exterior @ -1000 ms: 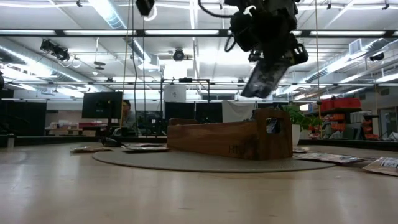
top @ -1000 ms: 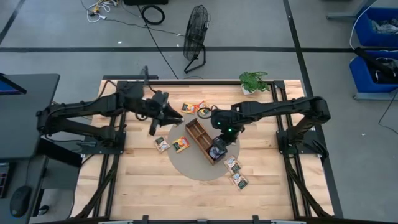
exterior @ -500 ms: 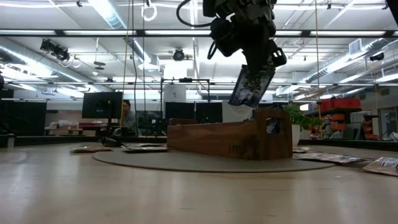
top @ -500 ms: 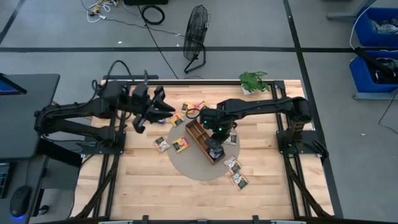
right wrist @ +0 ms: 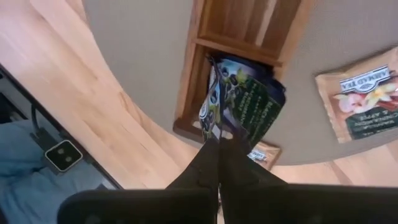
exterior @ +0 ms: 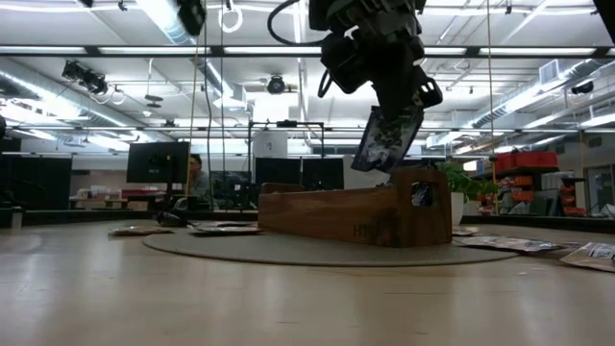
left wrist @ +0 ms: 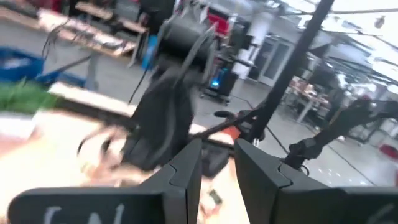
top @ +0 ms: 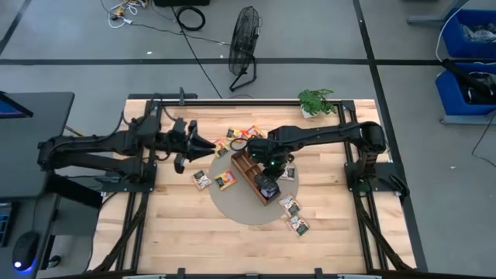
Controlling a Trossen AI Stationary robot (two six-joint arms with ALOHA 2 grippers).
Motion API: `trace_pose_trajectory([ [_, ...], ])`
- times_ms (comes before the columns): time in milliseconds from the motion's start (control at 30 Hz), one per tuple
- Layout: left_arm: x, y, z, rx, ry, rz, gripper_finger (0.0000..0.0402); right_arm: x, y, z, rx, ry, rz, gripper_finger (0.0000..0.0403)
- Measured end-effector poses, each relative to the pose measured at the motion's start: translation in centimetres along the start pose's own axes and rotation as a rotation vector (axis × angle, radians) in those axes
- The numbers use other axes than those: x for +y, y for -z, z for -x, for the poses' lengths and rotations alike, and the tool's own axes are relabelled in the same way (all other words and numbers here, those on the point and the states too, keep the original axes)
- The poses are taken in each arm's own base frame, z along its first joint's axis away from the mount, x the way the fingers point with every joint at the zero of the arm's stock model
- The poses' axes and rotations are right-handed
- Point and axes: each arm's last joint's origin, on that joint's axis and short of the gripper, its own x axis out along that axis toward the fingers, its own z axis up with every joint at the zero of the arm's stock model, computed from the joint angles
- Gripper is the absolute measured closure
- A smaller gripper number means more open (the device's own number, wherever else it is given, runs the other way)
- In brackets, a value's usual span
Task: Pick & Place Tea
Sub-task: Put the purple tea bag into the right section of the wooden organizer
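My right gripper (exterior: 402,104) is shut on a dark blue-black tea sachet (exterior: 387,140), which hangs just over the near end of the long wooden tray (top: 249,172) on the round grey mat (top: 232,203). More tea sachets lie flat around the tray: two on the left (top: 202,180) (top: 225,180), some at the far side (top: 242,132), and two at the near right (top: 291,204) (top: 297,225). My left gripper (top: 212,146) hovers level over the table left of the tray. Its fingers (left wrist: 186,171) stand slightly open with nothing between them. My right gripper pinches the dark sachet by one edge (right wrist: 217,132) between its two shut fingers, which slant down from above. The sachet hangs tilted below the fingertips, clear of the tray, with an open tray compartment (right wrist: 194,93) right under it.
A pale orange sachet (right wrist: 360,93) lies on the mat beside the tray. A potted plant (top: 316,101) stands at the table's far right corner. A fan (top: 244,39) stands on the floor beyond the far edge. Bare wood lies toward the near edge.
My right gripper has carried the dark sachet toward the table's left and a little down, from beside the tray's near end to over it; the sachet stays hanging and tilted. My left arm has drawn back toward the left edge and sunk lower.
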Motion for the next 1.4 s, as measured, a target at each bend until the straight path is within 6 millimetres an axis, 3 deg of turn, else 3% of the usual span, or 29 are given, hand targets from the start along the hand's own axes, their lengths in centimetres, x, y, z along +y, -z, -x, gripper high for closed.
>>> trace_pose_trajectory([
  [167,0.6,1.6,2.6,-0.036,-0.041,0.042,0.0304,0.0,-0.1,0.0,-0.019,0.013,-0.009,0.0403],
  [433,0.8,1.6,4.5,-0.075,-0.084,0.052,0.0303,-0.3,-0.5,-1.5,0.054,0.028,-0.013,0.0403],
  [833,0.9,1.8,4.6,-0.055,-0.096,0.056,0.0303,-0.7,-1.1,-3.2,0.088,-0.006,-0.015,0.0403],
  [1100,0.9,1.8,4.6,-0.05,-0.102,0.054,0.0303,-0.7,-1.2,-3.3,0.071,0.001,0.0,0.0403],
  [1400,0.9,1.8,4.6,-0.05,-0.102,0.052,0.0303,-0.9,-1.2,-3.3,0.059,0.029,0.023,0.0364],
])
